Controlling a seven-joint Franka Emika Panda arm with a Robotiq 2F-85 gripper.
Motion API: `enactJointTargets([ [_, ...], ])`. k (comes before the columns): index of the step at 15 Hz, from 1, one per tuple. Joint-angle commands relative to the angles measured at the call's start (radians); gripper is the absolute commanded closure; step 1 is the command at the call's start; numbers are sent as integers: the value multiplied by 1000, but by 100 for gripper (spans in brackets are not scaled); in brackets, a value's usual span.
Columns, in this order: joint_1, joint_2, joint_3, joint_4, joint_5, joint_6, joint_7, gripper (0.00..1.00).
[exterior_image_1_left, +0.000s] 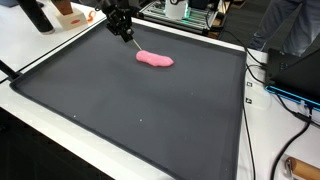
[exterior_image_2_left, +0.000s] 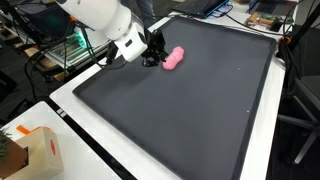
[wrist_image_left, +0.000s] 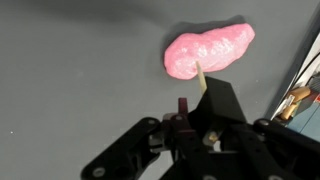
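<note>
Resting beside fingers (wrist_image_left: 220, 100), pink lump (wrist_image_left: 208, 52) lies on mat (wrist_image_left: 80, 70), cardboard box (exterior_image_2_left: 35, 150) outside.

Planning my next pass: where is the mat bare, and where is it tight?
The dark mat is bare from the pink lump to its near rim and both side rims. Tight only at the far edge, where the gripper hangs beside the lump.

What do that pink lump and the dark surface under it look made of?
Pink lump: probably soft dough or putty, matte with a slight sheen. The lumpy, rounded, irregular outline suggests it, though foam or rubber is possible.
Dark surface: a matte grey-black mat, perhaps rubber or fabric, with no glare and a slightly raised edge.
Thin stick beside the lump: pale tan, likely wood.
</note>
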Motion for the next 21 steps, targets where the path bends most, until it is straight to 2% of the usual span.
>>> enactJointTargets([
  [1,-14,-8,31,-10,-3,44,16,94],
  [7,2,-47,58,-33,-30,116,41,94],
  [11,24,-91,83,-58,-75,152,105,94],
  [21,110,-265,176,-150,-409,236,461,94],
])
